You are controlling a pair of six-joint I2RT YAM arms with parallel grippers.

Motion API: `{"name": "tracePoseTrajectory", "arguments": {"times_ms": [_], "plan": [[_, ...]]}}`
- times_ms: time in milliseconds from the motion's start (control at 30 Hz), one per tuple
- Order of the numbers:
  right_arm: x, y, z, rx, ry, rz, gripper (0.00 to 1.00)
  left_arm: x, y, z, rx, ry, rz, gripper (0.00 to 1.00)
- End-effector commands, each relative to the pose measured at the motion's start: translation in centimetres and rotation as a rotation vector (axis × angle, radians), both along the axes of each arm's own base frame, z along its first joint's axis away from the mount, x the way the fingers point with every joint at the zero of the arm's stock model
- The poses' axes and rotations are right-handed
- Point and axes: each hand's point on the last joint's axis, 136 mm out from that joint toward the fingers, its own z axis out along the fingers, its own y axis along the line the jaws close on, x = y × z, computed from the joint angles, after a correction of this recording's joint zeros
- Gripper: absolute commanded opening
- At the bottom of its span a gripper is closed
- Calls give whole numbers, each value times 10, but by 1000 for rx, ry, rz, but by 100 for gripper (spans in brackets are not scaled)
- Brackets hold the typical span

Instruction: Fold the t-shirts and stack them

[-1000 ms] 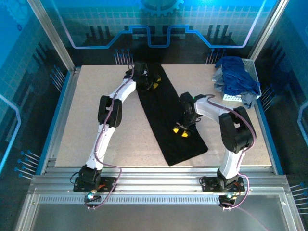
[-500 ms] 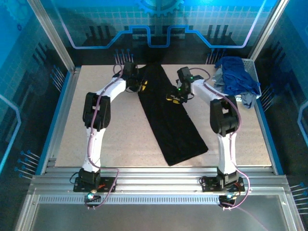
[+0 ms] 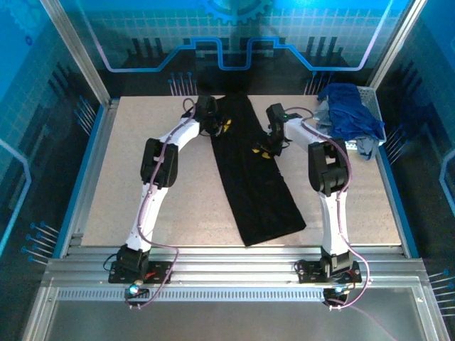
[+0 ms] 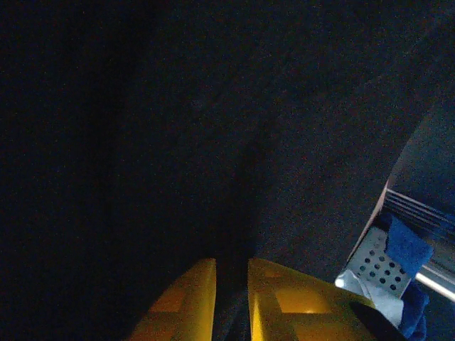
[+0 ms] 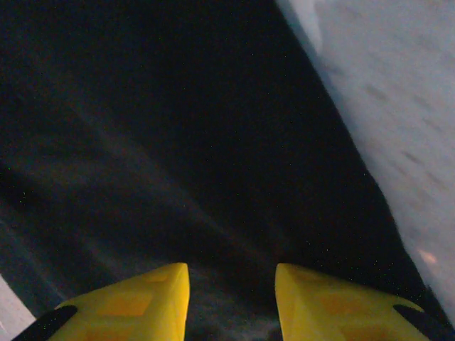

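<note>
The black t-shirt lies on the table as a long narrow strip, running from the far middle to the near right. My left gripper is at the strip's far left edge. In the left wrist view its yellow fingers stand nearly together with black cloth in the thin gap. My right gripper hovers over the strip's right side. Its jaws stand apart above the dark cloth. The blue t-shirts are heaped in the basket at the far right.
The white mesh basket stands at the far right corner, with pale grey-blue cloth hanging over its near side. It also shows in the left wrist view. Bare table lies left of the strip and beside it.
My left gripper slid left and back at the strip's far left edge and its jaws narrowed. My right arm swung from the strip's near part to just past its middle, then came back a little.
</note>
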Motion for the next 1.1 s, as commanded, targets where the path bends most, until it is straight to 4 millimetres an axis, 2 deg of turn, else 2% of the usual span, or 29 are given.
{"name": "tracePoseTrajectory", "arguments": {"times_ms": [0, 100, 167, 300, 400, 500, 600, 667, 733, 800, 833, 900, 933, 1067], "plan": [[-19, -18, -5, -9, 80, -102, 39, -15, -28, -43, -25, 94, -53, 21], [-27, -16, -10, 7, 105, -144, 39, -5, -39, -45, -56, 58, -66, 22], [-24, -13, -13, 28, 99, -165, 40, 3, -43, -47, -78, 36, -65, 23], [-17, -13, -19, 39, 120, -189, 39, 16, -35, -51, -83, 5, -41, 24], [-12, -6, -13, 69, 110, -190, 40, 26, -26, -46, -102, -23, -30, 28], [-9, -4, 6, 44, 58, -151, 41, 33, -24, -10, -108, -93, -54, 33], [-11, -12, 35, 13, -19, -143, 43, 25, -15, 51, 10, -175, -86, 46], [-14, -20, 58, -5, -75, -132, 48, 9, -1, 91, 108, -230, -68, 52], [-22, -27, 79, -20, -114, -109, 51, -16, 16, 124, 170, -251, -41, 55], [-37, -33, 93, -34, -128, -80, 52, -57, 25, 128, 207, -185, -51, 53], [-49, -36, 99, -36, -126, -67, 52, -84, 26, 129, 218, -148, -77, 52], [-76, -41, 101, -28, -102, -52, 52, -145, 23, 114, 243, -51, -147, 50], [-92, -42, 103, -12, -91, -45, 52, -181, 23, 110, 246, 0, -180, 48], [-161, -42, 99, 43, -31, -7, 53, -323, 9, 68, 223, 208, -332, 47]]}}
